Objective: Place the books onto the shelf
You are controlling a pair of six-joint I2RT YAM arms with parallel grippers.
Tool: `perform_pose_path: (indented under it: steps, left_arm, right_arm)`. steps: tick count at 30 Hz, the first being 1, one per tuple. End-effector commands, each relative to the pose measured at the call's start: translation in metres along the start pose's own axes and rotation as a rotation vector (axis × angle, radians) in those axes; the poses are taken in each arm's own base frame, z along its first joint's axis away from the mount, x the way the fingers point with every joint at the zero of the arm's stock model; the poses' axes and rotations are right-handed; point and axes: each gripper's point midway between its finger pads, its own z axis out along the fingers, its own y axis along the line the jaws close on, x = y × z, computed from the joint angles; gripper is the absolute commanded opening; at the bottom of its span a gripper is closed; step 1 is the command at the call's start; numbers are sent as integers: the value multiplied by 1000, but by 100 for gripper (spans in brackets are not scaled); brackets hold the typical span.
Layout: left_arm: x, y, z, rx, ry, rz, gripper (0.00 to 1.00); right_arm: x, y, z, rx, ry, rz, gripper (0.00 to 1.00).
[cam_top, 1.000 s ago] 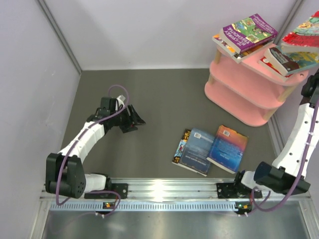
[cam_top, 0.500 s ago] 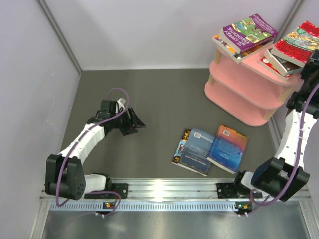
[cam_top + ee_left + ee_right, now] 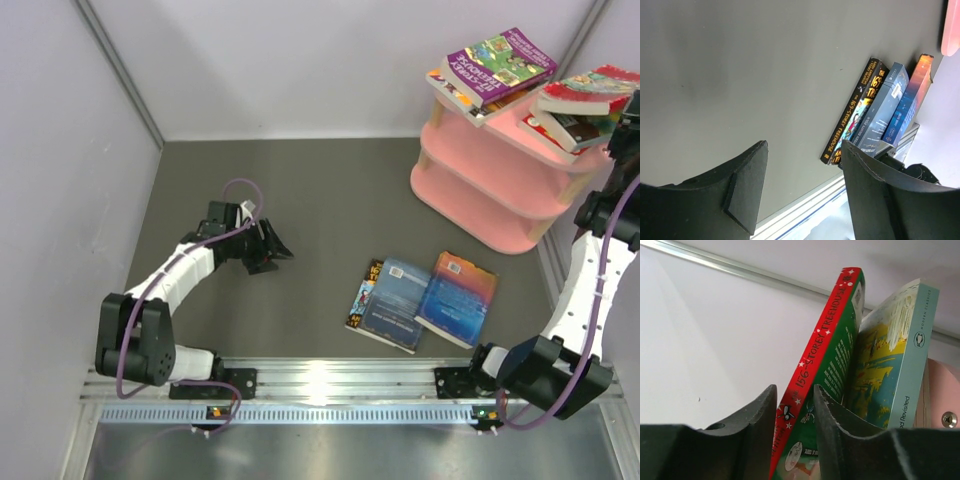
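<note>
The pink shelf point(image 3: 480, 190) stands at the back right. On its top board lie a purple-topped stack of books point(image 3: 495, 65) and, at the right end, a red Treehouse book point(image 3: 590, 88) resting on another book point(image 3: 572, 125). My right gripper point(image 3: 630, 112) is at that red book. In the right wrist view the red spine point(image 3: 830, 335) runs between the jaws of my right gripper point(image 3: 794, 390), which stand wider than it, open. Three books lie on the floor: a Treehouse book point(image 3: 365, 290), a blue-grey one point(image 3: 398, 303) and a blue-orange one point(image 3: 457, 297). My left gripper point(image 3: 280, 247) hovers open and empty to their left.
A pale blue and yellow book point(image 3: 895, 355) leans beside the red one. White walls close in the back, left and right. The metal rail point(image 3: 330, 380) carrying both arm bases runs along the near edge.
The right arm brought the red book down onto the book at the shelf's right end, and its jaws have widened. The left gripper shifted slightly nearer.
</note>
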Motion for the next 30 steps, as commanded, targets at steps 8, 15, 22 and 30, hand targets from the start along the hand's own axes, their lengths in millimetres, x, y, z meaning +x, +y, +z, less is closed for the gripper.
perform_pose_path:
  steps: [8,15,22,30]
  left_arm:
    - [-18,-20,-1,62,-35,46,64]
    - [-17,-17,0,55,-34,49,64]
    - [-20,-18,3,55,-26,48,64]
    - [-18,-19,3,61,-16,57,64]
  right_arm:
    - [-13,27,-10,-14,-8,-110,65]
    - [-35,30,-36,87,-54,-272,68]
    - [-49,34,-44,160,-36,-482,78]
    - [-27,63,-60,26,101,-562,80]
